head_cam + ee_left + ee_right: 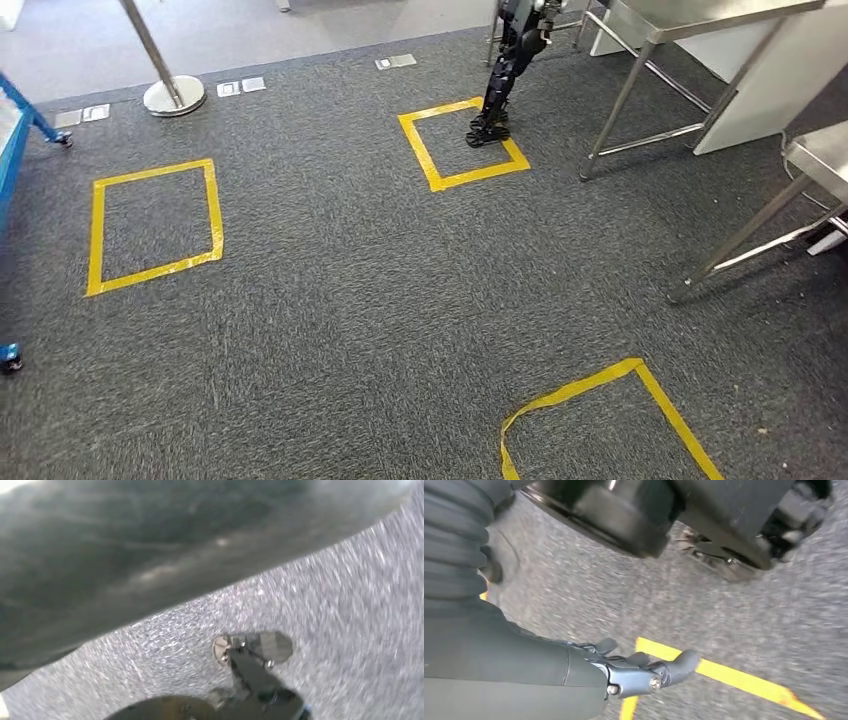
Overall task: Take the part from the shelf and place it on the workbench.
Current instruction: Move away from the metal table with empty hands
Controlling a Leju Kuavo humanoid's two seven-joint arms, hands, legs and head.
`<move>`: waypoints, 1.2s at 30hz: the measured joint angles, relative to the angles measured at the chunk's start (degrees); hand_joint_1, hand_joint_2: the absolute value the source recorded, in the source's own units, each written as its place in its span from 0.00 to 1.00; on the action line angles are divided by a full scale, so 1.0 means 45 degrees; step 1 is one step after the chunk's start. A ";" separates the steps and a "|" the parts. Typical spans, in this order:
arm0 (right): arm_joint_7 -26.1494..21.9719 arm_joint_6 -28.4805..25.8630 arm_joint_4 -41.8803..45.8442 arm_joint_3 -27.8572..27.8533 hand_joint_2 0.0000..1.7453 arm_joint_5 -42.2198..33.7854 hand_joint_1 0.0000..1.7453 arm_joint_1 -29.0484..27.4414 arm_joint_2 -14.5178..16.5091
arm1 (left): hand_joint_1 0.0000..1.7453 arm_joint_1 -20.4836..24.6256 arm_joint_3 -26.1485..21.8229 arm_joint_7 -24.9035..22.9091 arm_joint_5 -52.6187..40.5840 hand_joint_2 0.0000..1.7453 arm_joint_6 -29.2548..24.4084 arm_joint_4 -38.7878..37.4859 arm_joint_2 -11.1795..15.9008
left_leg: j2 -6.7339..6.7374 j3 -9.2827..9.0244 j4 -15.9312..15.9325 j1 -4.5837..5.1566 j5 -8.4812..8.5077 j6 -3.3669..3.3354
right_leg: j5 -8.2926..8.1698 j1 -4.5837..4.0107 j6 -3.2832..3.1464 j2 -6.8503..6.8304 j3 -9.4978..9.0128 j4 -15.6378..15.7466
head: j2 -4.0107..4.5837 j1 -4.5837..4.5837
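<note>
Three yellow tape squares (155, 228) mark the grey carpet (350, 320) ahead of you. Your right hand (644, 672) hangs just above a yellow tape line (734, 677), fingers loosely parted and holding nothing. You cannot tell your left hand's state. Two steel desks (700, 15) stand far right.

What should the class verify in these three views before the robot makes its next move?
1. Right hand holds nothing: ok.
2. Left hand free: cannot tell, the left wrist view is blurred.
3. Part located: cannot tell.
4. Far yellow square free to step into: not ok, another robot's legs stand in it.
5. Steel table within reach: not ok, it lies across the carpet.
</note>
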State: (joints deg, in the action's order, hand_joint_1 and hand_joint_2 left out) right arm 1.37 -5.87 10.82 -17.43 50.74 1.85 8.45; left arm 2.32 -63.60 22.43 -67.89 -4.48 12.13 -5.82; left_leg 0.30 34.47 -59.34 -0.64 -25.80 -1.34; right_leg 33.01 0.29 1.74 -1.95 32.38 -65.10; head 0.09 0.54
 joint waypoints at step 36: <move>-0.0099 0.0370 -0.0010 -0.0318 1.00 0.0164 0.00 0.0016 -0.0371 | 0.00 0.0136 0.0044 -0.0257 -0.0410 0.00 -0.0374 -0.0061 -0.0324 | -0.0830 0.0186 -0.0021 -0.0037 0.0162 -0.0033 | 0.0634 0.0007 0.0114 0.0357 0.0556 -0.1693 | 0.0000 -0.0046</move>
State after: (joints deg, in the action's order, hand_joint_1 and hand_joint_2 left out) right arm 0.92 -4.21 10.78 -18.86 51.48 1.93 6.78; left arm 2.94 -63.41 21.27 -69.74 -6.16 11.86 -7.28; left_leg -3.44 35.31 -59.44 -0.81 -25.07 -1.49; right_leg 35.86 0.32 2.25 -0.35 34.89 -72.72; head 0.09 0.33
